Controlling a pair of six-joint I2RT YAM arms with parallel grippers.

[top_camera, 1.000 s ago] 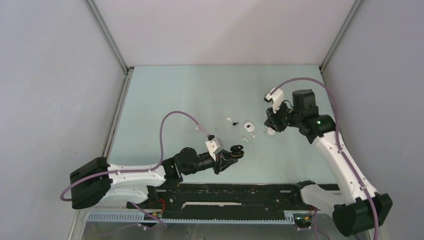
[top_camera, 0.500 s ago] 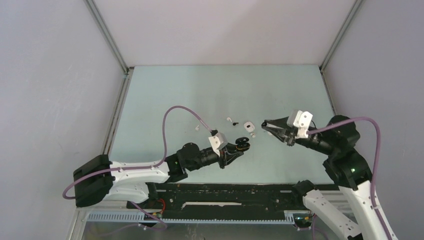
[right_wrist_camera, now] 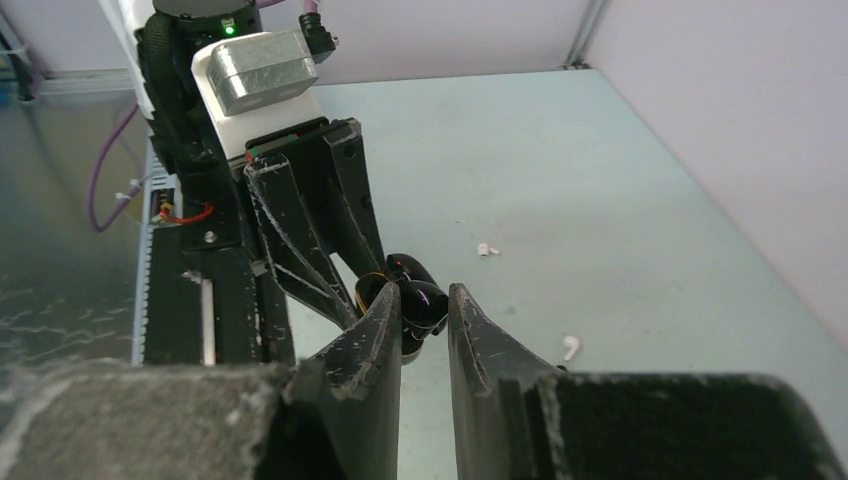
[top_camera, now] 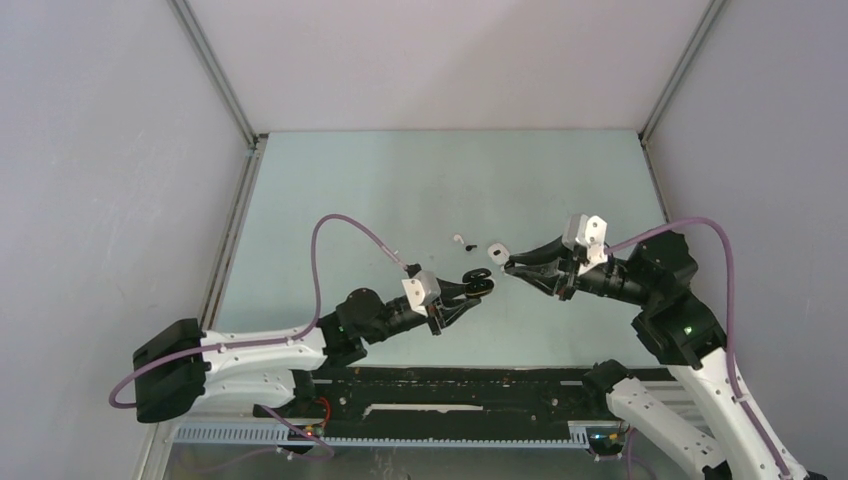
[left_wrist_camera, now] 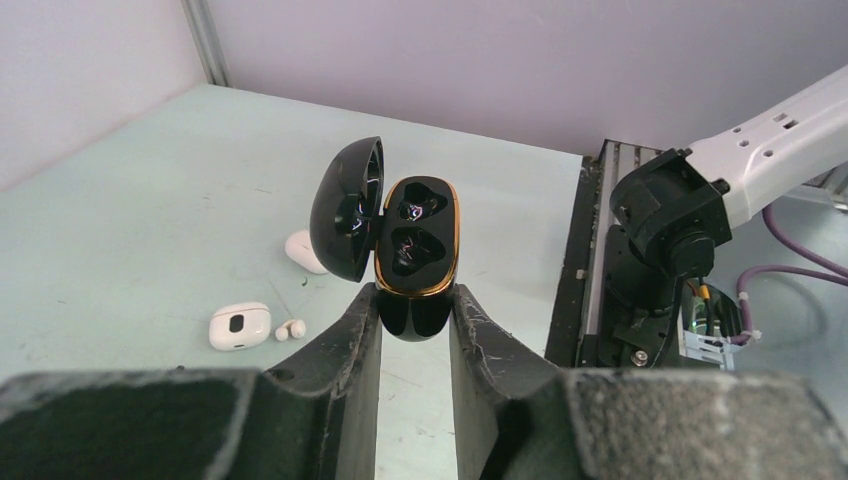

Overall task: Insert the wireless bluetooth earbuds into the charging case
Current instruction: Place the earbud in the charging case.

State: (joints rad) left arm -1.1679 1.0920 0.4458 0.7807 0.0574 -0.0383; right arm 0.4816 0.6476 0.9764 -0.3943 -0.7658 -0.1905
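My left gripper (top_camera: 476,292) is shut on the base of a black charging case with a gold rim (left_wrist_camera: 418,240), held above the table with the lid open to the side. Both sockets look dark. My right gripper (top_camera: 510,265) points left at the case (right_wrist_camera: 422,302) from close by. Its jaws (right_wrist_camera: 425,290) stand a narrow gap apart, with a black earbud held between them. A white earbud (top_camera: 460,240) and a black earbud (top_camera: 470,247) lie just beyond the case. Another white earbud (left_wrist_camera: 291,328) lies next to a white case (left_wrist_camera: 240,326).
The white case (top_camera: 496,250) lies close under my right fingers. One white earbud (top_camera: 395,255) lies apart to the left. A white rounded object (left_wrist_camera: 305,252) sits behind the black lid. The black rail (top_camera: 450,390) runs along the near table edge.
My right arm swung up from over the white items and now reaches left toward the black case. My left gripper carried the case slightly up and away from the rail.
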